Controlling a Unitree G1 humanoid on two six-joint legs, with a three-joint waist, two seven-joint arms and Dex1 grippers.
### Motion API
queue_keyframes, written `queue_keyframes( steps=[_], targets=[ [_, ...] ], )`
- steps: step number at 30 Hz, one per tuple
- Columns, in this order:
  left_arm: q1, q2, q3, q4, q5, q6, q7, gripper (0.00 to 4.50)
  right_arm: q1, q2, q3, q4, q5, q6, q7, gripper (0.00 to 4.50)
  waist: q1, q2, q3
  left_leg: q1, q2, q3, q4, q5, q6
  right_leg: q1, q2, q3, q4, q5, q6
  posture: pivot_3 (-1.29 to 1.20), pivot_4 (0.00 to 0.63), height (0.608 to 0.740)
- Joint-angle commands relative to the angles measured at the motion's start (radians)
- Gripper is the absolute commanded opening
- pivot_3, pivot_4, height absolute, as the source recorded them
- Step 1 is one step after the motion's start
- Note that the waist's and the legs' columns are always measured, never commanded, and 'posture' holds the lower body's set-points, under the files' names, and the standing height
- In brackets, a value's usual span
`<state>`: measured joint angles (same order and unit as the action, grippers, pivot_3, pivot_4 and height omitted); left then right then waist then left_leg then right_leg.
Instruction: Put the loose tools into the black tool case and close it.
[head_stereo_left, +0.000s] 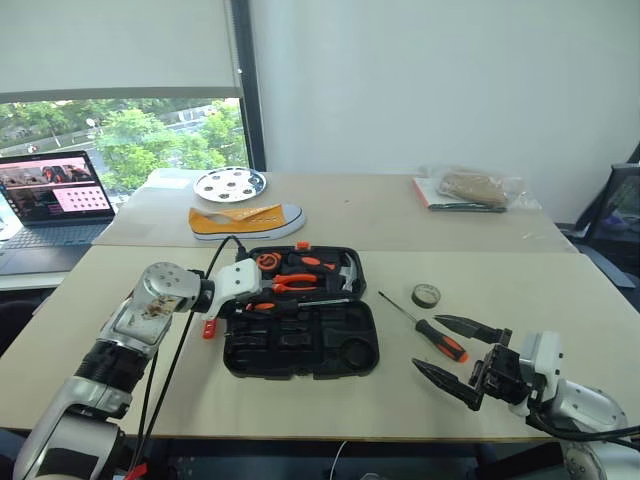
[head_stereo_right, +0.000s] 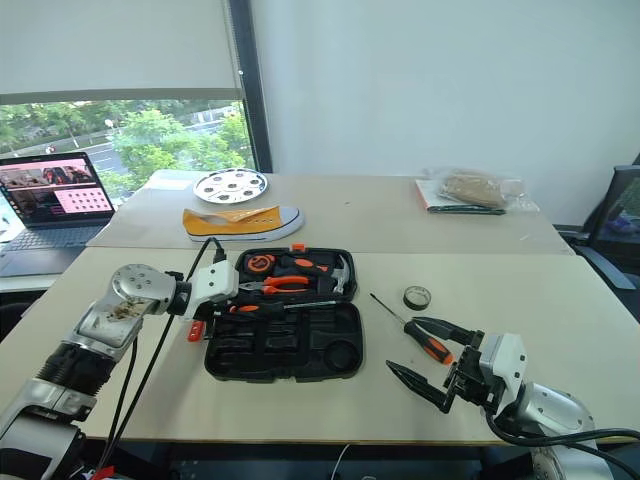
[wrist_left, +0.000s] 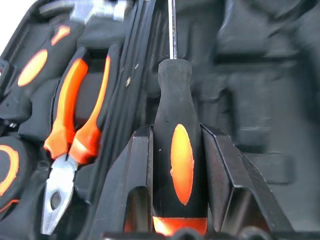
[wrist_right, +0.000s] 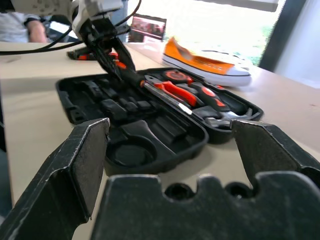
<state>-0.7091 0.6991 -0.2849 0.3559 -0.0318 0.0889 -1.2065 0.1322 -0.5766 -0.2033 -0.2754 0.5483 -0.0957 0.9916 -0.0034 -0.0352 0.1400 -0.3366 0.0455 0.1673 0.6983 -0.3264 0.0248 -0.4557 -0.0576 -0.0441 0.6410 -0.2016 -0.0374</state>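
1. One screwdriver is clamped by its black-and-orange handle between the fingers of the left gripper, its shaft running along the hinge line of the open tool case. It hangs over the case's middle, just beside the pliers, which already lie in the half at twelve o'clock.
2. Lower it slowly and keep the shaft in line with the long recess. Judging from the wrist view, a small tilt would leave the tip riding on the moulded ridge instead of dropping in.
3. Let go only once the handle is seated; a drop from height could bounce it onto the pliers or out of the case.
4. The right gripper hovers over the table at four o'clock from the case, fingers spread wide and holding nothing. It is best kept there, out of the left arm's way.
5. A second screwdriver lies on the table at three o'clock from the case, near the right gripper, with the roll of tape just beyond it. These look like the natural next picks for the right arm.
6. The lid cannot close until every piece sits flat.
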Motion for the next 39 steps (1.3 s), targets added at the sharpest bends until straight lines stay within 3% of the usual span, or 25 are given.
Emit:
queue_keyframes(
  steps=[1,16,26,28,32,37,39],
  targets=[
    [-0.046,-0.013,-0.021,0.048,0.058,-0.043,0.01,0.89,0.012,0.008,-0.009,-0.057,-0.002,-0.009,-0.022,4.5,0.0,0.0,0.0,0.0,0.0,0.0,0.0,0.0,0.0,0.0,0.0,0.0,0.0,0.0,0.0,0.0,0.15,0.74],
    [-0.011,0.033,-0.014,0.095,0.083,-0.148,-0.088,0.89,0.018,0.02,-0.004,-0.063,-0.018,-0.014,-0.043,4.5,-0.002,0.0,0.0,0.001,0.0,0.0,0.005,-0.003,0.005,-0.001,-0.001,-0.002,-0.001,0.0,0.001,0.0,0.15,0.74],
    [-0.031,-0.032,-0.018,0.196,0.108,-0.237,-0.023,0.89,0.0,0.01,-0.002,-0.059,-0.014,-0.002,-0.035,4.5,0.007,0.0,0.0,0.001,0.0,0.001,0.006,-0.003,0.006,0.0,-0.002,-0.003,0.0,0.0,0.002,0.0,0.15,0.74],
    [-0.036,-0.045,0.01,0.192,0.086,-0.26,-0.003,1.89,-0.003,0.009,-0.002,-0.063,-0.013,0.003,-0.035,4.5,0.011,0.0,0.0,0.001,-0.001,0.0,0.006,-0.004,0.007,0.0,-0.002,-0.003,0.0,0.0,0.002,0.0,0.15,0.74],
    [-0.043,-0.053,0.104,0.162,-0.007,-0.286,0.013,3.05,-0.001,0.009,-0.002,-0.068,-0.009,0.007,-0.035,4.5,0.016,-0.001,0.0,0.0,-0.001,0.0,0.007,-0.004,0.008,0.0,-0.002,-0.003,0.0,0.0,0.002,0.0,0.15,0.74],
    [-0.021,-0.065,0.172,0.113,-0.103,-0.203,-0.007,3.05,-0.001,0.011,0.002,-0.065,-0.01,0.012,-0.034,4.5,0.014,-0.001,0.0,0.0,0.0,0.0,0.007,-0.004,0.008,0.0,-0.002,-0.005,-0.001,0.0,0.003,0.0,0.15,0.74],
    [-0.011,-0.076,0.18,0.11,-0.106,-0.174,0.015,2.52,-0.006,0.012,0.005,-0.062,-0.012,0.015,-0.035,4.5,0.013,-0.001,0.0,0.0,0.0,0.0,0.007,-0.004,0.008,0.0,-0.002,-0.005,-0.001,0.0,0.003,0.0,0.15,0.74]
  ],
)
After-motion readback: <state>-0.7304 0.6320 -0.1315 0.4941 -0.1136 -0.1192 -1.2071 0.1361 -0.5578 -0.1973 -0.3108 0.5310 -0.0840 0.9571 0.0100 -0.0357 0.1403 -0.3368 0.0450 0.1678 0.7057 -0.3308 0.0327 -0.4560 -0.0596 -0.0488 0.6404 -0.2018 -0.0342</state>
